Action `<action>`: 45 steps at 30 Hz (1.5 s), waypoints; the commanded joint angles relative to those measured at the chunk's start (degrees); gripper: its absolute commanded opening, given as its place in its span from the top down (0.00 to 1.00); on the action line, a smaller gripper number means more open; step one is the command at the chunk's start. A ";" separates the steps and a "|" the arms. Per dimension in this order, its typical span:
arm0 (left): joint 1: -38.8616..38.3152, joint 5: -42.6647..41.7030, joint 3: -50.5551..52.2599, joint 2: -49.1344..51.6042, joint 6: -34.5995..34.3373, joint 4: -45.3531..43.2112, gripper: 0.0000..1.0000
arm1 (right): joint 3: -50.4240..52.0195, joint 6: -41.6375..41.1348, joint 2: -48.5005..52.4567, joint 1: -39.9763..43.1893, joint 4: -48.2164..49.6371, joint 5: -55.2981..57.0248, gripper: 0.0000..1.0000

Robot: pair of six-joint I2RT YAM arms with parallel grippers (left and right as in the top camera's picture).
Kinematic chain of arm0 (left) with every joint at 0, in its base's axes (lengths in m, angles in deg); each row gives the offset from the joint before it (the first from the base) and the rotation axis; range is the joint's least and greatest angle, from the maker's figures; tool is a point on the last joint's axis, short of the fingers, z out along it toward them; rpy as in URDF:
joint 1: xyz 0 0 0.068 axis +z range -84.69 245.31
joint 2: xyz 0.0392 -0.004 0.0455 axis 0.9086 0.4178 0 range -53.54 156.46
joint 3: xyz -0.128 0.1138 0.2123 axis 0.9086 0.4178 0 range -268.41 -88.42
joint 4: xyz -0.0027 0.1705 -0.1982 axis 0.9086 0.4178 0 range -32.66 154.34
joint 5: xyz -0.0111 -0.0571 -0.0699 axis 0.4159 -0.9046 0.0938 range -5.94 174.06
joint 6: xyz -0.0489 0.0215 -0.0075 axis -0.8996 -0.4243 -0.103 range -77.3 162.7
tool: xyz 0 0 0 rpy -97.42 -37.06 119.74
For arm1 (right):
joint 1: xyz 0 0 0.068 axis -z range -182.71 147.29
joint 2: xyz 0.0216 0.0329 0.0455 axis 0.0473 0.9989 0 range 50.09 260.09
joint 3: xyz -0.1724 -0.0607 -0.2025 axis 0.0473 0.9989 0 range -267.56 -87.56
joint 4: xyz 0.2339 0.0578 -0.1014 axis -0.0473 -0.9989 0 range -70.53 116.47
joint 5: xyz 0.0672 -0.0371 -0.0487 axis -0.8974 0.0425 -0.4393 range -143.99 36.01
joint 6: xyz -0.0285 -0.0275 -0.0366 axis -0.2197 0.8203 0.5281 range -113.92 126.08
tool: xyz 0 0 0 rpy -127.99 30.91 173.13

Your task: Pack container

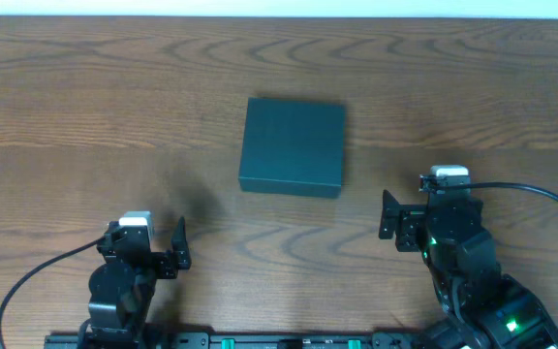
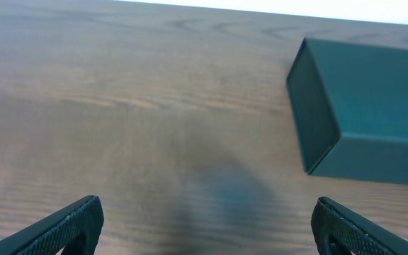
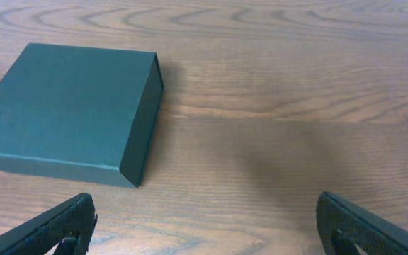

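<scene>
A wooden table (image 1: 85, 116) is filling almost the whole view, its brown surface running with long, wavy grain lines from side to side. Along the far edge a pale strip (image 1: 279, 8) is showing, either wall or floor; which one cannot be told. Soft, even light is falling from above, laying faint blurred shadows (image 1: 192, 199) on the wood and giving the matte top a dull sheen.
</scene>
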 commanded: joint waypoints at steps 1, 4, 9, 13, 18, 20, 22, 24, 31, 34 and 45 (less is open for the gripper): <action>0.48 0.37 2.14 -2.14 -1.73 -0.48 0.05 | -0.74 0.59 -0.02 0.33 -0.07 0.59 0.01; 0.48 0.66 4.96 -4.22 -1.73 -1.03 0.05 | -0.74 0.59 -0.02 0.33 -0.07 0.59 0.01; 0.52 2.45 6.10 -4.28 -2.75 -2.36 0.05 | -0.74 0.59 -0.02 0.33 -0.07 0.59 0.01; 0.50 3.23 6.08 -4.28 -1.33 -2.29 0.05 | -0.74 0.59 -0.02 0.33 -0.07 0.59 0.01; 0.50 2.86 6.08 -4.20 -0.87 -2.32 0.05 | -0.74 0.59 -0.02 0.33 -0.07 0.59 0.01; 0.50 2.84 6.08 -4.20 -0.83 -2.32 0.05 | -0.74 0.59 -0.02 0.33 -0.07 0.59 0.01; 0.50 2.84 6.08 -4.22 -0.83 -2.32 0.05 | -0.74 0.59 -0.02 0.33 -0.07 0.59 0.01; 0.50 2.84 6.08 -4.20 -0.83 -2.32 0.05 | -0.74 0.59 -0.02 0.33 -0.07 0.59 0.01; 0.50 2.84 6.08 -4.22 -0.83 -2.32 0.05 | -0.74 0.59 -0.02 0.33 -0.07 0.59 0.01; 0.50 2.84 6.08 -4.20 -0.83 -2.32 0.05 | -0.74 0.59 -0.02 0.33 -0.07 0.59 0.01; 0.50 2.84 6.08 -4.20 -0.83 -2.32 0.05 | -0.63 0.59 -5.27 3.06 -0.09 0.59 0.01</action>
